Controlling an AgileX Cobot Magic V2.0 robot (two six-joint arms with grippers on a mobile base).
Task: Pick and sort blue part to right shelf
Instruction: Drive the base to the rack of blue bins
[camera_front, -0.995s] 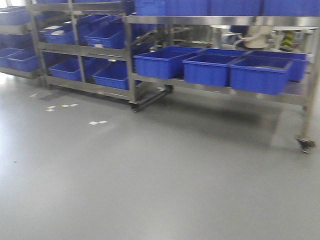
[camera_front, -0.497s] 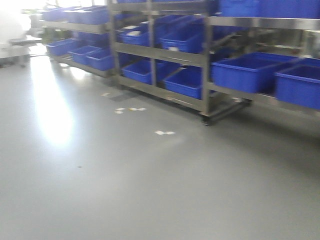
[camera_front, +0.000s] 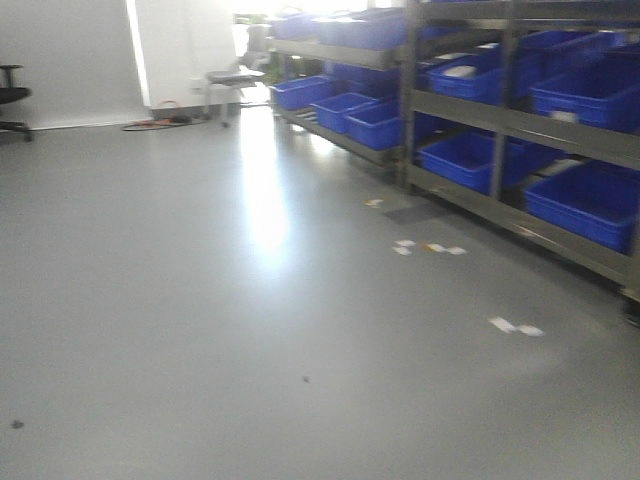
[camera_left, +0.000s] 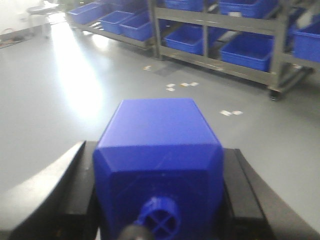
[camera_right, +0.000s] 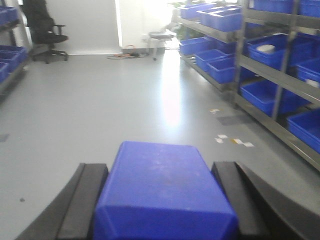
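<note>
Left gripper (camera_left: 159, 195): pointed forward over grey floor (camera_left: 75, 100); closed upon blue part (camera_left: 157, 130), which is clamped between black fingers (camera_left: 65, 185). Right gripper (camera_right: 162, 200): likewise pointed forward, closed upon second blue part (camera_right: 160, 175). Beyond: shelving (camera_front: 520, 125), stocked with blue bins (camera_front: 590, 205).

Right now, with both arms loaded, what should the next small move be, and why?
Probably keep turning the base left, away from the shelf at right, arms held as they are. The left jaws clamp a blue part, the right jaws a second blue part, yet the front view faces mostly floor, with the shelf drifting off to the right as the base turns.
</note>
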